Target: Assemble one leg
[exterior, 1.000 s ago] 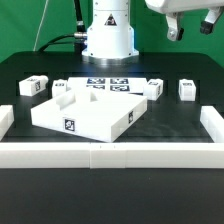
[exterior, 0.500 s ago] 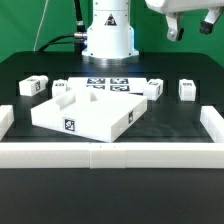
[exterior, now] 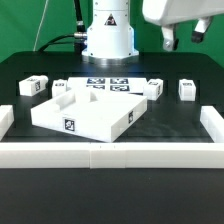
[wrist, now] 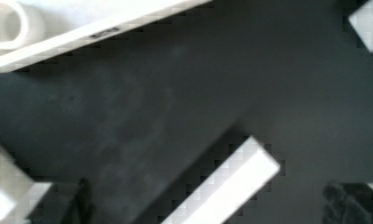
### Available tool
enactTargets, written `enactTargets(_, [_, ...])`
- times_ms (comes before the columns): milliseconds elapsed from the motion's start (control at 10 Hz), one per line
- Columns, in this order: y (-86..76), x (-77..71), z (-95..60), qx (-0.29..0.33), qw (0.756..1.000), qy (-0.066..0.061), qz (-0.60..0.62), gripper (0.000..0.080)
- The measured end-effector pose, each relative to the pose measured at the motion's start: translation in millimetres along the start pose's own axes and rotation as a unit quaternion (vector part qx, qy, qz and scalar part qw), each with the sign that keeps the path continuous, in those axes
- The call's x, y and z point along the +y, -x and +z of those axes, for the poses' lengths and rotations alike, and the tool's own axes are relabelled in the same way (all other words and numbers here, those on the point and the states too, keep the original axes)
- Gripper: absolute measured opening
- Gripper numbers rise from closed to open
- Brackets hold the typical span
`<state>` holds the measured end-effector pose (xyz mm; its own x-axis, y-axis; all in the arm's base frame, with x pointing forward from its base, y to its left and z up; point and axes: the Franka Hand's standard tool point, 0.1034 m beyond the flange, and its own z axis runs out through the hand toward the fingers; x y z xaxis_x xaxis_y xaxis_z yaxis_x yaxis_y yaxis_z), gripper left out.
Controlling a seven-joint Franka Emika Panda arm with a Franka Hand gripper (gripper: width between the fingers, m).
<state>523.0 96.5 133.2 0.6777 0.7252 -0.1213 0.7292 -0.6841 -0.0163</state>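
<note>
Several white legs with tags lie on the black table: one at the exterior view's left [exterior: 33, 86], one behind the large piece [exterior: 62, 89], one right of the marker board [exterior: 153, 88] and one at the far right [exterior: 187, 90]. The large flat white square piece [exterior: 85, 115] lies left of centre. My gripper [exterior: 183, 37] hangs high at the upper right, open and empty, above the right-hand legs. In the wrist view the gripper [wrist: 209, 208] is open, with dark fingertips [wrist: 58, 205] at the frame's edge and a blurred white bar [wrist: 236, 185] far below between them.
The marker board [exterior: 110, 85] lies at the back centre before the robot base [exterior: 108, 35]. A low white rail [exterior: 110, 155] borders the table's front, with short rails at the left [exterior: 6, 120] and right [exterior: 212, 125]. A white rail [wrist: 94, 30] also shows in the wrist view.
My gripper has moved toward the exterior view's left and slightly lower, still open and empty. The parts on the table have not moved.
</note>
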Motion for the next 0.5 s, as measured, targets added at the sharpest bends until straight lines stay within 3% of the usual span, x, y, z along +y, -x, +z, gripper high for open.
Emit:
enactTargets(300, [27.4, 4.8, 31.2, 0.019, 0.998, 0.004, -0.060, 0.0650])
enactTargets(400, [42.4, 14.6, 45.6, 0.014, 0.997, -0.011, -0.074, 0.0650])
enactTargets(500, [47.8, 20.5, 50.8, 0.013, 0.998, -0.012, -0.064, 0.0650])
